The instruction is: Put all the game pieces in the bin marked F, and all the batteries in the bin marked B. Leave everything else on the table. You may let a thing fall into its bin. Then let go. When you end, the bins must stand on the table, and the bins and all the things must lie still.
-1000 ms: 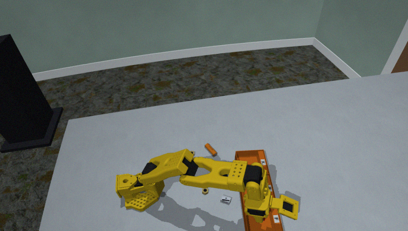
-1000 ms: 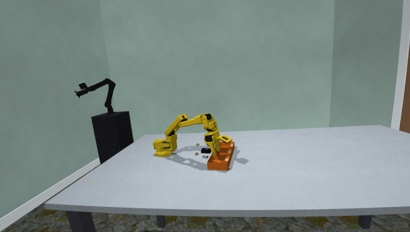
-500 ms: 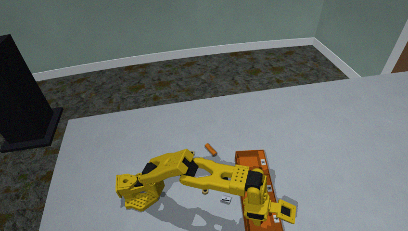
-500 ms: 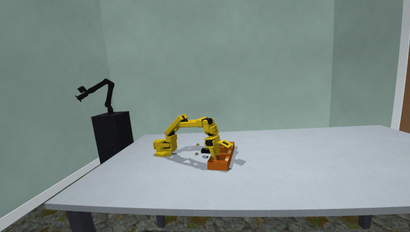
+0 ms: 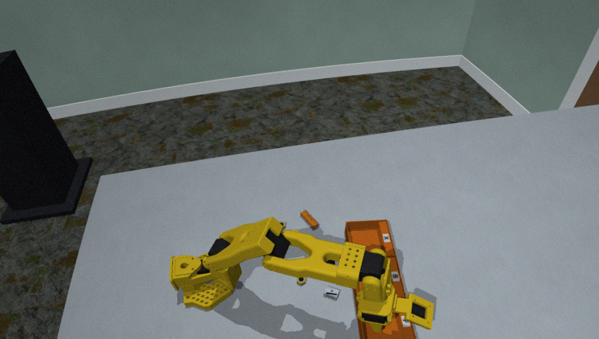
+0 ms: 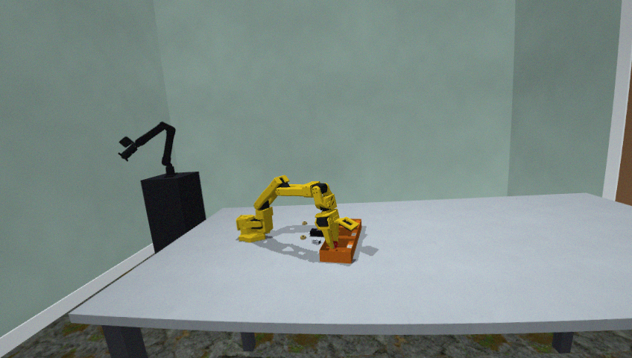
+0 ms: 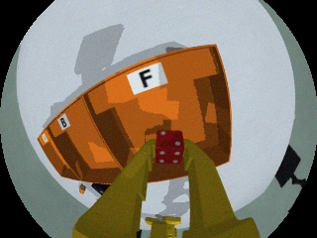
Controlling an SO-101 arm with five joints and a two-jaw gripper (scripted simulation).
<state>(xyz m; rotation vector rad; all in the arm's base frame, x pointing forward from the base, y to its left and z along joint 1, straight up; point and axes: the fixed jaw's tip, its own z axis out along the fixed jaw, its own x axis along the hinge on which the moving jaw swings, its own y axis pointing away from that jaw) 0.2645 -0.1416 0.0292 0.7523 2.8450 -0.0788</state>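
Observation:
My gripper (image 7: 169,157) (image 5: 374,318) (image 6: 332,242) is shut on a red die (image 7: 169,146) with white pips. It holds the die just above the open compartment marked F (image 7: 146,78), the end one of an orange row of bins (image 7: 208,102) (image 5: 364,235) (image 6: 335,256). The compartment marked B (image 7: 63,121) (image 5: 395,275) is the one beside it. The inside of F under the die looks empty as far as it shows. An orange bar-shaped piece (image 5: 309,218) lies on the table beyond the arm. The arm hides most of the bin row in the top view.
A small tan ring (image 5: 300,280) (image 6: 303,237) and a small white and black block (image 5: 332,292) lie on the table left of the bins. Another tan ring (image 6: 304,223) and a black thing (image 6: 315,232) lie near the arm. A black pedestal (image 6: 173,208) stands off the table's left.

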